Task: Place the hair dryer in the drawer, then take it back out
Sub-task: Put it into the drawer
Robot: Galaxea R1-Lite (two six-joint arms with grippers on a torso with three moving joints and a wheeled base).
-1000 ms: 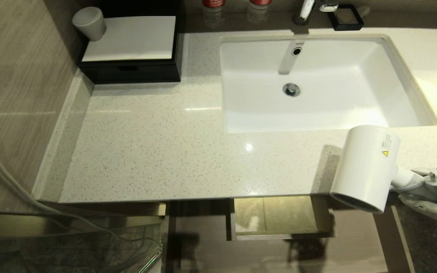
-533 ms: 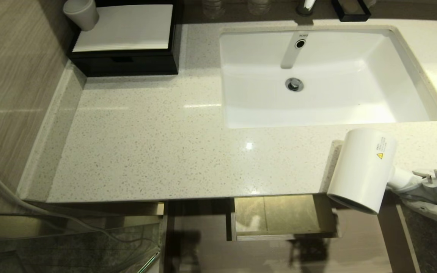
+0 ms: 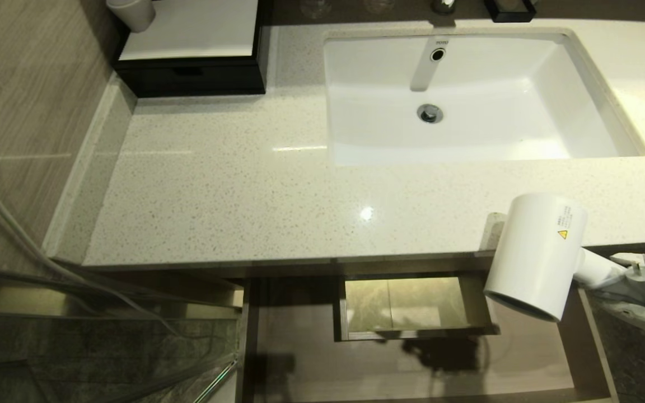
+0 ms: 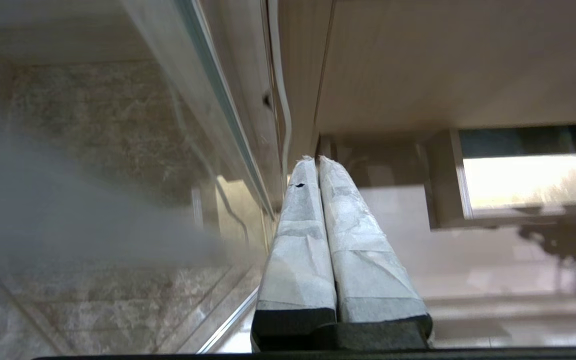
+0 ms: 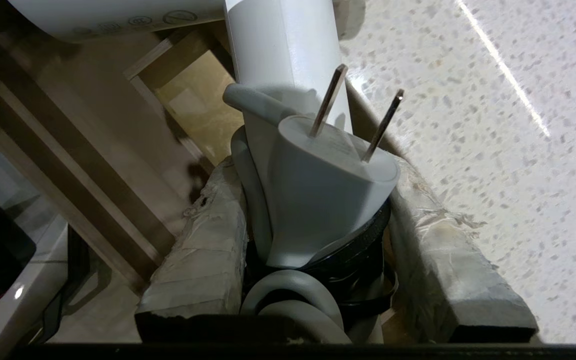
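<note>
Right gripper (image 5: 318,260) pinches the hair dryer (image 3: 535,254) by its handle end, taped fingers (image 5: 203,255) clamping the handle together with the coiled cord and plug (image 5: 320,195). That bundle looks springy, so the hold may be less firm than on bare plastic. The smooth, rigid, barrel-heavy dryer hangs over the open drawer (image 3: 591,341), beside the countertop (image 3: 244,190) edge. Left gripper (image 4: 316,165) rests pressed together below.
</note>
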